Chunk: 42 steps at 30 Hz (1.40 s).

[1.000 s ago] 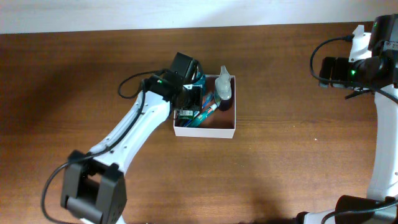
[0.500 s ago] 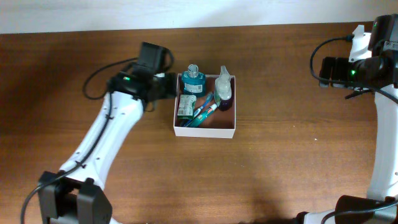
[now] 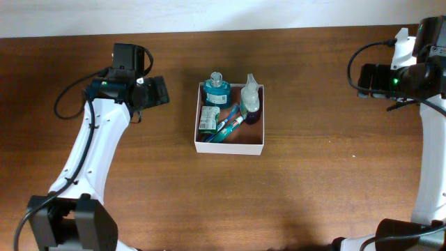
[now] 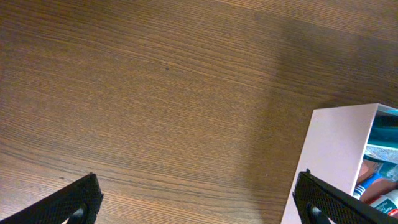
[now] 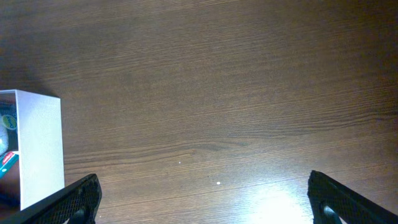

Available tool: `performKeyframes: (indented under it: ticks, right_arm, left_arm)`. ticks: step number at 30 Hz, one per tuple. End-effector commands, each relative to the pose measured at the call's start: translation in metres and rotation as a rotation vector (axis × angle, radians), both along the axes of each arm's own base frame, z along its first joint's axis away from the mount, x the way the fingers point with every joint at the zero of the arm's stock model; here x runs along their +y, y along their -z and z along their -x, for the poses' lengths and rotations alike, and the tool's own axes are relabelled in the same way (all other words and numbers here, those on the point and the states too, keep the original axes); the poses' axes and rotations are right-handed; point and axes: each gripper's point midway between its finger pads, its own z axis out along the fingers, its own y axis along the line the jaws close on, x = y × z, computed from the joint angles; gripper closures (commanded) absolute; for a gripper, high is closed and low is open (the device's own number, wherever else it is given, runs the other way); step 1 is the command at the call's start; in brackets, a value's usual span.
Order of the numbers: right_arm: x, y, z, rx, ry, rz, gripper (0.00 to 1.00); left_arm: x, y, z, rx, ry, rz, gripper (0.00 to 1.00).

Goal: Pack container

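Note:
The container (image 3: pixel 230 147) is a square white box with a reddish-brown inside at the table's middle. It holds a blue bottle (image 3: pixel 217 88), a clear bottle (image 3: pixel 251 100), a green-and-white packet (image 3: pixel 207 119) and blue tubes (image 3: pixel 227 124). My left gripper (image 3: pixel 159 91) is open and empty, well left of the box; the left wrist view (image 4: pixel 199 202) shows bare wood between the fingers and the box wall (image 4: pixel 329 168) at right. My right gripper (image 3: pixel 365 80) is open and empty at the far right; its wrist view (image 5: pixel 205 199) shows the box wall (image 5: pixel 40 146) at left.
The brown wooden table (image 3: pixel 313 188) runs under both arms. A pale wall edge lies along the back (image 3: pixel 209 17). Cables hang from both arms.
My left gripper has drawn back from over the container to the left and now sits apart from it, empty. The blue bottle now shows in the box. The right arm has not moved.

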Motion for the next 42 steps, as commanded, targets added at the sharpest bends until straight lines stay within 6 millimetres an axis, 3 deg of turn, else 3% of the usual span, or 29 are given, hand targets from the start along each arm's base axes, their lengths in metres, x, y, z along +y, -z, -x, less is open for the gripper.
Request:
performKeyframes:
  ticks: [1,27,30,34,42]
  right_arm:
    - [0.000,-0.002,-0.001,-0.007,0.006,-0.008,0.01]
    - [0.001,-0.007,0.001,-0.021,0.006,-0.004,0.01]
    - [0.003,-0.023,0.009,-0.065,0.005,0.007,0.01]
    - [0.008,-0.059,0.030,-0.168,0.005,0.032,0.01]
    - [0.047,-0.156,0.071,-0.574,-0.116,0.016,0.01]
  left_arm:
    - [0.003,-0.012,-0.001,-0.029,-0.002,-0.010,0.01]
    - [0.003,-0.012,-0.001,-0.030,-0.002,-0.010,0.01]
    - [0.003,-0.012,-0.001,-0.030,-0.002,-0.010,0.01]
    - [0.003,-0.012,-0.001,-0.029,-0.002,-0.010,0.01]
    - [0.003,-0.012,-0.001,-0.029,-0.002,-0.010,0.01]
